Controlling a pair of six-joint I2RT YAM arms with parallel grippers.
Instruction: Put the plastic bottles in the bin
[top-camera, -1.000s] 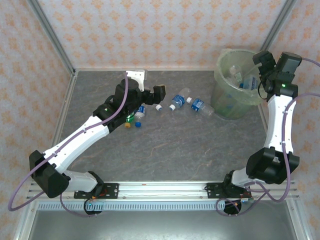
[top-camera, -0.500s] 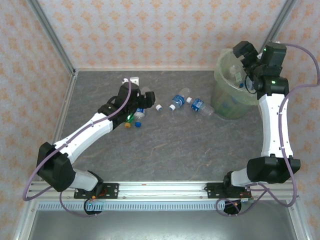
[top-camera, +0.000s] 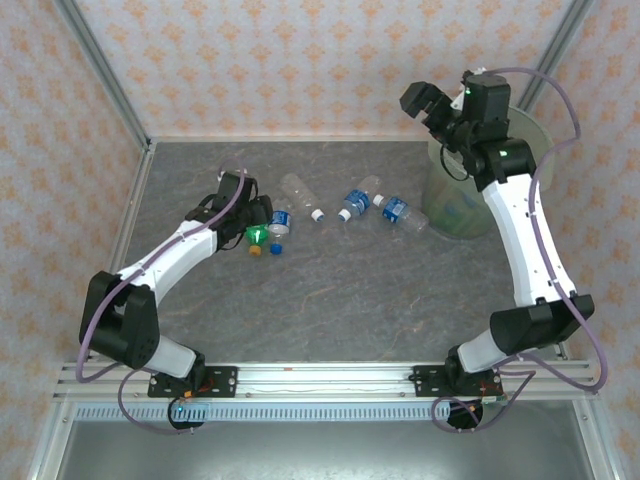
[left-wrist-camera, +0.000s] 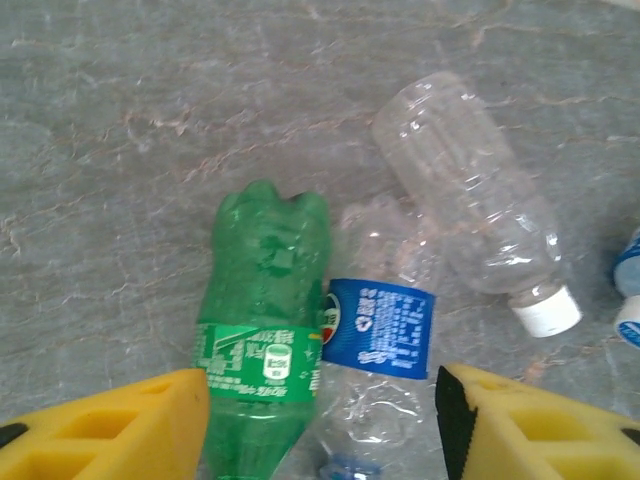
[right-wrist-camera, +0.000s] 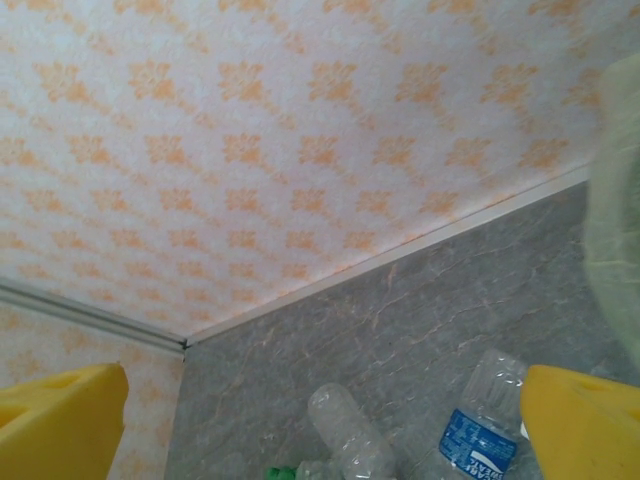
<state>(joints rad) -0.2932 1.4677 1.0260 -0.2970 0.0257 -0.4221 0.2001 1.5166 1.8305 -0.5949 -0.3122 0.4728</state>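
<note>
A green bottle (left-wrist-camera: 262, 330) and a crushed clear bottle with a blue label (left-wrist-camera: 380, 330) lie side by side on the table. My left gripper (left-wrist-camera: 320, 430) is low over them, open, with a yellow finger on each side of the pair. In the top view this left gripper (top-camera: 262, 215) is by the green bottle (top-camera: 257, 235). A clear bottle with a white cap (left-wrist-camera: 470, 210) lies just beyond. Two more blue-labelled bottles (top-camera: 355, 200) (top-camera: 400, 212) lie mid-table. The pale-green bin (top-camera: 465, 200) stands at the back right. My right gripper (top-camera: 425, 100) hangs open and empty, high up, left of the bin.
Caps are on the green bottle and the one beside it. The patterned back wall (right-wrist-camera: 300, 130) and the aluminium corner posts (top-camera: 100, 70) close the table in. The right wrist view looks down past the bin's liner (right-wrist-camera: 620, 200) at the bottles (right-wrist-camera: 480, 420).
My left gripper dropped down over the green and blue-labelled bottles and its jaws narrowed. My right arm swung up and left, away from above the bin.
</note>
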